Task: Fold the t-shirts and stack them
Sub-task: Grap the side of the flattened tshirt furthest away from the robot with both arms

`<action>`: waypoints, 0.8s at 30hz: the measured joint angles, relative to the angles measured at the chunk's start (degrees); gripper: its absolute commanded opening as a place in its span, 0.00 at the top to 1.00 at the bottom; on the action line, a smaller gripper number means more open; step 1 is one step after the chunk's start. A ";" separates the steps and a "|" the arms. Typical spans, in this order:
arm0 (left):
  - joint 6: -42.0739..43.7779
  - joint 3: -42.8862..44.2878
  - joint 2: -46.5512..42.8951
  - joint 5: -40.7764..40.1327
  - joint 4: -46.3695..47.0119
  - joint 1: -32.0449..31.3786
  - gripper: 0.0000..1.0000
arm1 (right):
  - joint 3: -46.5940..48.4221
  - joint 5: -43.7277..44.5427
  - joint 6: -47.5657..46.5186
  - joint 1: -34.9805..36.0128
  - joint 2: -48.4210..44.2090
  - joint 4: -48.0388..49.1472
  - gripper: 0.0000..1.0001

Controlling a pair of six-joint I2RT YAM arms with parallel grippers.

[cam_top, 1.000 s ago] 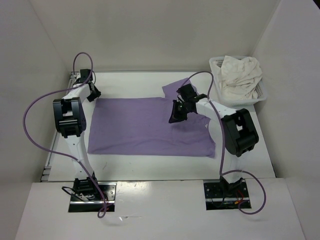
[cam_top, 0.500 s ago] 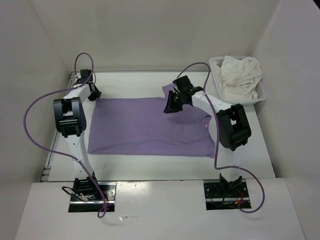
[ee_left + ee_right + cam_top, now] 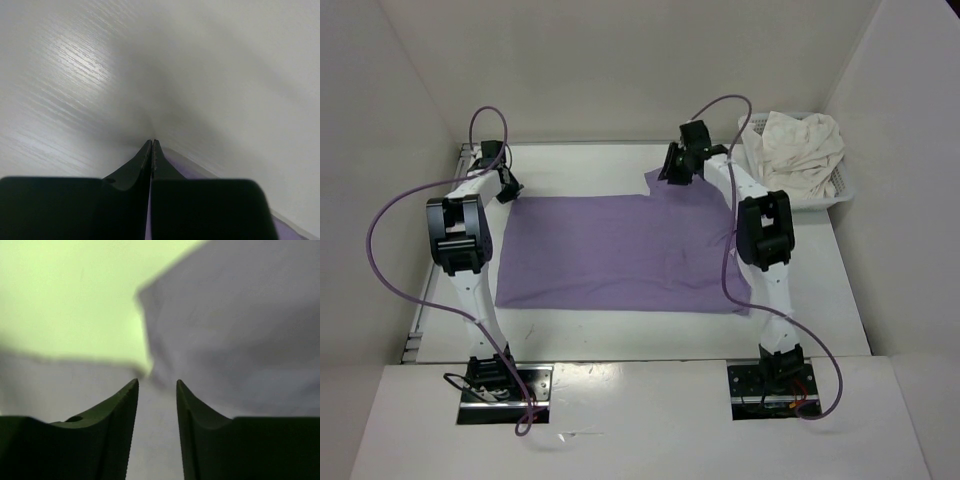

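The lavender t-shirt (image 3: 620, 255) lies spread flat in the middle of the white worktop (image 3: 580, 165), its long edges running left to right between the two arms, and one short sleeve pokes out at its far right corner. The left tool (image 3: 510, 190) sits low at the shirt's far left corner; in the left wrist view its dark fingers (image 3: 142, 162) are pressed together with no gap, the tips right down at the worktop and a strip of purple cloth just beside them on the right, though I cannot tell whether any cloth is caught between them. The right tool (image 3: 670, 172) hangs over the far right sleeve, its arm reaching across the shirt's right side; in the right wrist view its fingers (image 3: 122, 405) stand spread with a clear gap and nothing between them, blurred purple cloth below and a pale stretch of worktop beyond. A cream t-shirt (image 3: 800, 145) is bunched in a heap in the white mesh basket (image 3: 842, 190) at the far right corner of the worktop, well apart from the lavender one
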 measured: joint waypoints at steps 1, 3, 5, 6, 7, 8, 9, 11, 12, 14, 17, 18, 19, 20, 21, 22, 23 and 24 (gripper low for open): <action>-0.02 -0.39 -0.22 0.07 0.15 -0.02 1.00 | 4.85 1.75 -0.17 -1.40 2.69 -1.09 0.54; -0.15 -1.51 -0.85 0.37 0.63 0.00 1.00 | 13.90 4.55 -0.90 -3.41 7.78 -2.78 0.54; -0.20 -2.56 -1.62 0.90 0.61 0.00 1.00 | 26.25 7.50 -1.55 -5.42 14.58 -5.18 0.49; -0.22 -2.84 -1.75 0.98 0.66 0.00 1.00 | 33.33 8.66 -2.08 -6.21 18.64 -7.10 0.42; -0.22 -3.19 -1.97 1.05 0.72 -0.02 1.00 | 42.01 9.62 -2.27 -6.78 23.12 -9.51 0.40; -0.24 -3.67 -2.23 1.22 0.96 -0.02 1.00 | 48.94 10.32 -2.49 -7.34 27.21 -9.57 0.28; -0.22 -3.98 -2.47 1.40 0.96 -0.02 1.00 | 51.15 11.02 -2.40 -7.89 29.07 -9.84 0.24; -0.24 -4.24 -2.69 1.49 0.94 0.00 1.00 | 51.12 11.63 -2.75 -8.55 29.77 -10.75 0.25; -0.24 -4.31 -2.71 1.53 0.96 -0.02 1.00 | 51.15 12.11 -3.02 -8.79 30.16 -10.99 0.26; -0.24 -4.57 -2.89 1.79 0.92 0.00 1.00 | 51.32 13.00 -3.50 -9.27 30.95 -10.95 0.29; -0.22 -4.61 -2.95 2.03 0.90 -0.02 1.00 | 51.32 13.46 -3.80 -9.66 31.87 -10.47 0.32; -0.22 -4.61 -2.95 2.08 0.90 0.00 1.00 | 51.49 13.51 -3.78 -9.77 32.11 -10.19 0.32; -0.22 -4.61 -2.95 2.14 0.90 0.00 1.00 | 51.56 13.33 -3.72 -9.94 32.46 -9.75 0.34; -0.24 -4.61 -2.95 2.25 0.87 0.00 1.00 | 51.67 13.20 -3.69 -9.99 32.83 -9.38 0.34; -0.22 -4.61 -2.95 2.29 0.87 -0.02 1.00 | 51.71 13.11 -3.58 -10.05 33.16 -9.03 0.34; -0.22 -4.61 -2.95 2.34 0.90 0.00 1.00 | 51.74 12.81 -3.43 -10.08 33.66 -8.68 0.34; -0.22 -4.61 -2.97 2.45 0.87 -0.02 1.00 | 51.76 12.57 -3.34 -10.12 34.10 -8.48 0.34; -0.22 -4.68 -2.99 2.51 0.92 0.00 1.00 | 51.78 12.28 -3.13 -10.21 34.64 -8.31 0.34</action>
